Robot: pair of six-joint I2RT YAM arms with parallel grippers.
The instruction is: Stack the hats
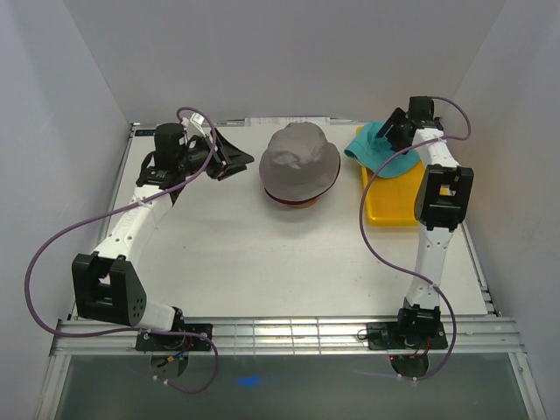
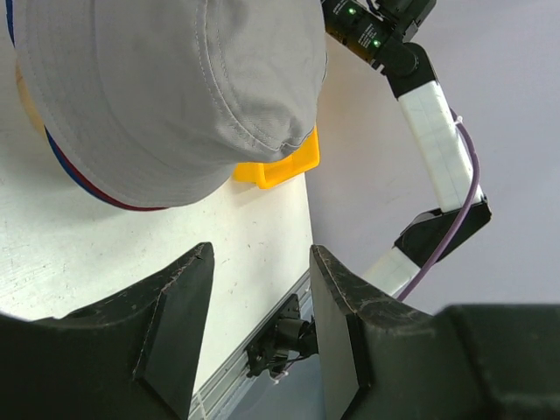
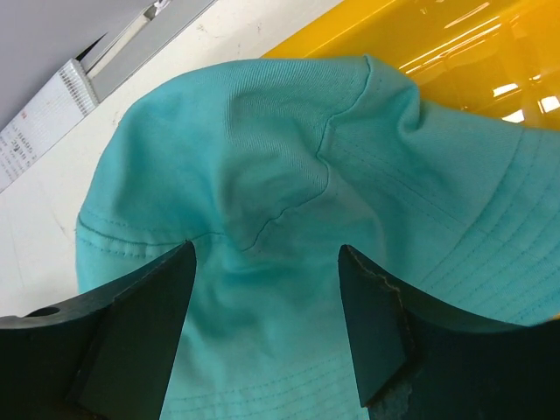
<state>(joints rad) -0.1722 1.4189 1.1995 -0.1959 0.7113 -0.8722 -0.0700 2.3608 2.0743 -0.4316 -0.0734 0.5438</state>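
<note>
- right gripper is hanging wide open over the teal hat, jaws either side of a crease in the crown, gripping nothing yet
- I'd be pinching that raised fold rather than the floppy brim, so it's lifting clean off the yellow tray by the tabletop's far right edge
- grey hat is topping the pile near the middle of the far edge, with the blue hat and red hat peeking out underneath; I reckon teal is going there
- left gripper is sitting partly open and empty near the far left corner
</note>
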